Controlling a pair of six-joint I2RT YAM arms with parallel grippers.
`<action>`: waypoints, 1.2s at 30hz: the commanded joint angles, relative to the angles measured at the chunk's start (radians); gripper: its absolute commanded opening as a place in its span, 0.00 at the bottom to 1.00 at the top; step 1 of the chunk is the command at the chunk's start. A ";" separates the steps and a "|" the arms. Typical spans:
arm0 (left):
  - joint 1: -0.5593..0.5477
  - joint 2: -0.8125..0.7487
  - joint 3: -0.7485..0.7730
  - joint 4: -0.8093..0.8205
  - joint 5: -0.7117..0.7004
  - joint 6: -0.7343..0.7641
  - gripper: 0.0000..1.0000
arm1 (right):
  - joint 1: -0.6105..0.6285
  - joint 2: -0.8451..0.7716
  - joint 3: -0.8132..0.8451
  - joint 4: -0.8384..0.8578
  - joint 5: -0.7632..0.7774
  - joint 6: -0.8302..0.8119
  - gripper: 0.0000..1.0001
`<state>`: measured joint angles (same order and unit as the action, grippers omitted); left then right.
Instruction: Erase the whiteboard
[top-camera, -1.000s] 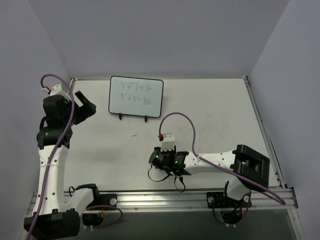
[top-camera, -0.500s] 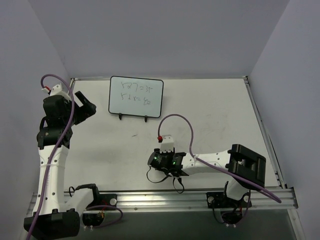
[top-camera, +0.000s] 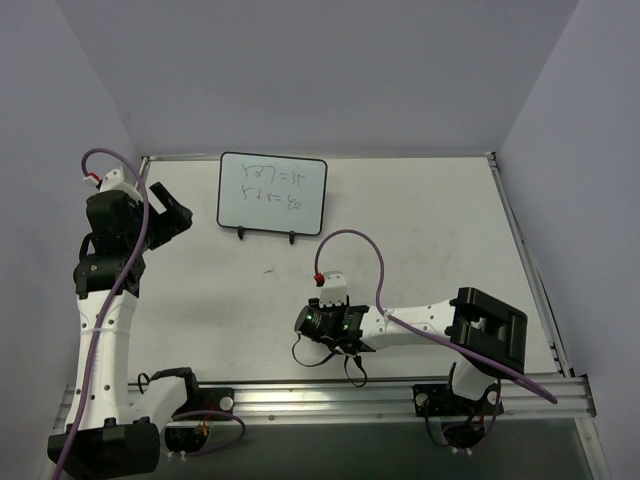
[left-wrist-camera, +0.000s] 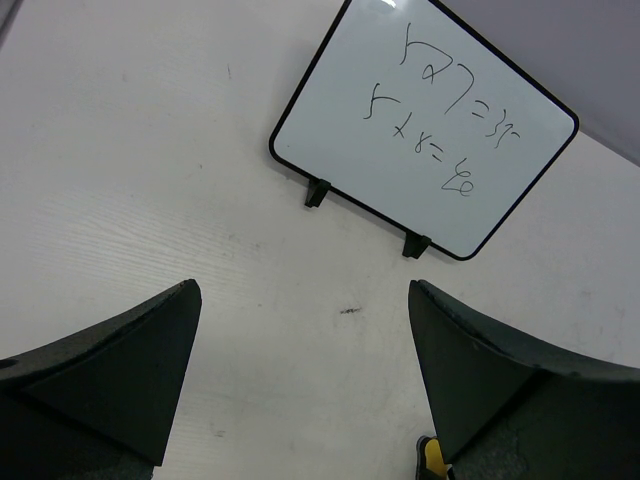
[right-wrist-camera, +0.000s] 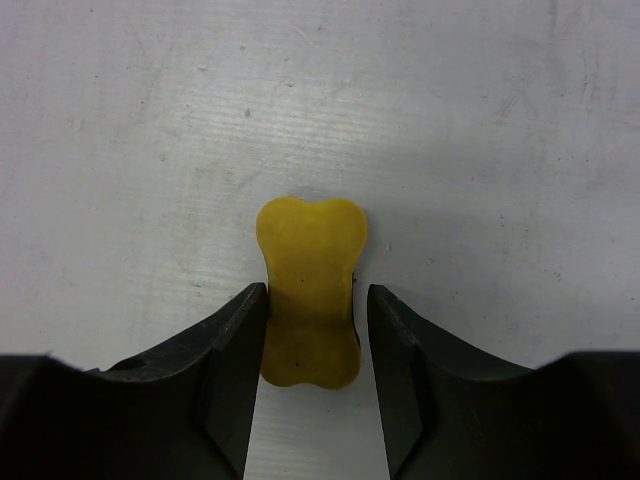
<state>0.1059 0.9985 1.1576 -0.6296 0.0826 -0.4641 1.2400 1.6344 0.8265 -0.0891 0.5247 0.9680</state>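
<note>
The whiteboard (top-camera: 272, 193) (left-wrist-camera: 425, 125) stands on two black feet at the back of the table, with two lines of dark handwriting on it. My left gripper (top-camera: 170, 215) (left-wrist-camera: 300, 290) hovers wide open to the board's left, with nothing between its fingers. My right gripper (top-camera: 303, 322) (right-wrist-camera: 318, 290) is low over the table's front middle, its jaws straddling a yellow bone-shaped eraser (right-wrist-camera: 310, 300). The left finger (right-wrist-camera: 240, 330) touches the eraser. A thin gap shows between the eraser and the right finger (right-wrist-camera: 395, 340). A corner of the eraser (left-wrist-camera: 434, 458) peeks out in the left wrist view.
A small dark scuff (left-wrist-camera: 350, 311) marks the table in front of the board. Purple-grey walls close in the back and both sides. A metal rail (top-camera: 330, 395) with the arm bases runs along the near edge.
My right gripper's jaws have narrowed around the eraser, and the right arm has dipped slightly lower. The left arm and the whiteboard have not moved.
</note>
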 joint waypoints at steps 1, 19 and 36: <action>0.005 -0.006 0.002 0.050 0.005 -0.005 0.94 | 0.009 0.018 0.033 -0.046 0.069 0.002 0.40; 0.006 -0.008 0.002 0.050 0.005 -0.005 0.94 | 0.010 0.042 0.059 -0.055 0.089 -0.022 0.40; 0.006 -0.006 0.002 0.048 0.005 -0.005 0.94 | 0.012 0.056 0.083 -0.080 0.115 -0.032 0.39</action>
<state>0.1059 0.9985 1.1572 -0.6296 0.0826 -0.4641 1.2446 1.6833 0.8768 -0.1299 0.5804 0.9363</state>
